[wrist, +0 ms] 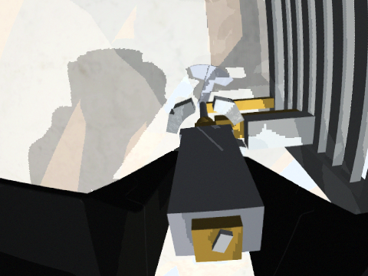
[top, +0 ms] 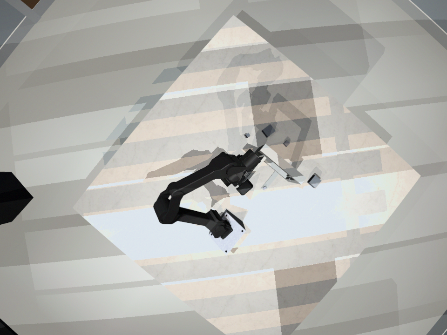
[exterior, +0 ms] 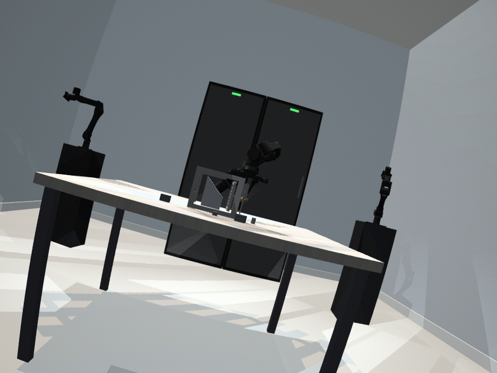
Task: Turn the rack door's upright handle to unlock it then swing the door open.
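Observation:
The slatted rack door (exterior: 234, 195) (wrist: 316, 77) stands swung wide out from its grey frame (top: 281, 164) (exterior: 193, 196), nearly edge-on in the exterior view. The exact angle cannot be read. The upright dark grey handle (wrist: 215, 172) stands beside the door in the wrist view, with a gold piece on its near end and a gold bar (wrist: 258, 103) reaching toward the slats. My gripper (wrist: 208, 164) (exterior: 243, 195) points down and is shut on the handle, a black finger against each side. In the top view the arm hides the handle and most of the door.
On the table (top: 162, 281) (exterior: 312, 241), blocks stand behind the frame: a dark block (top: 268, 130) (exterior: 240, 218), small cubes (top: 247, 135) (top: 286, 142), and another block (top: 314, 180) (exterior: 164, 198) past the frame's right end. A thin plate (exterior: 210, 196) stands inside the frame's outline.

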You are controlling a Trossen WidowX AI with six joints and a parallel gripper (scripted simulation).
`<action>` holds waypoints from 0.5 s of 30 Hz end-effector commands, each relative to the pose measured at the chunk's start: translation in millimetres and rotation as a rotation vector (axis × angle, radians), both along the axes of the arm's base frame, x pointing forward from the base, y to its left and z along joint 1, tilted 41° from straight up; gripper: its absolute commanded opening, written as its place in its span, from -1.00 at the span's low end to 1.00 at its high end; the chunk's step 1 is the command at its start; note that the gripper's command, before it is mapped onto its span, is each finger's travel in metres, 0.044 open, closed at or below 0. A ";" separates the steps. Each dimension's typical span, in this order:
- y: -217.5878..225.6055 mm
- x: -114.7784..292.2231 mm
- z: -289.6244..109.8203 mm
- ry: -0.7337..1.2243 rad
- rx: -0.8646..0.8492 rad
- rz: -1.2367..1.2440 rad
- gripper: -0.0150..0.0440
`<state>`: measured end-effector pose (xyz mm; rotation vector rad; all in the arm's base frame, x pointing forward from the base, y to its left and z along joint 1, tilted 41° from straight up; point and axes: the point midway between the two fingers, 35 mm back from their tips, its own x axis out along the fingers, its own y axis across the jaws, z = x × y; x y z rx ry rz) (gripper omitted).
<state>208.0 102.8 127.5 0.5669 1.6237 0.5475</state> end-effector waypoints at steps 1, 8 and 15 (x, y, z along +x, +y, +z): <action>0.7 0.2 1.0 0.003 0.004 -0.006 0.01; 0.5 0.3 1.1 0.003 0.003 -0.006 0.49; -5.4 2.3 7.6 0.009 0.001 -0.016 0.49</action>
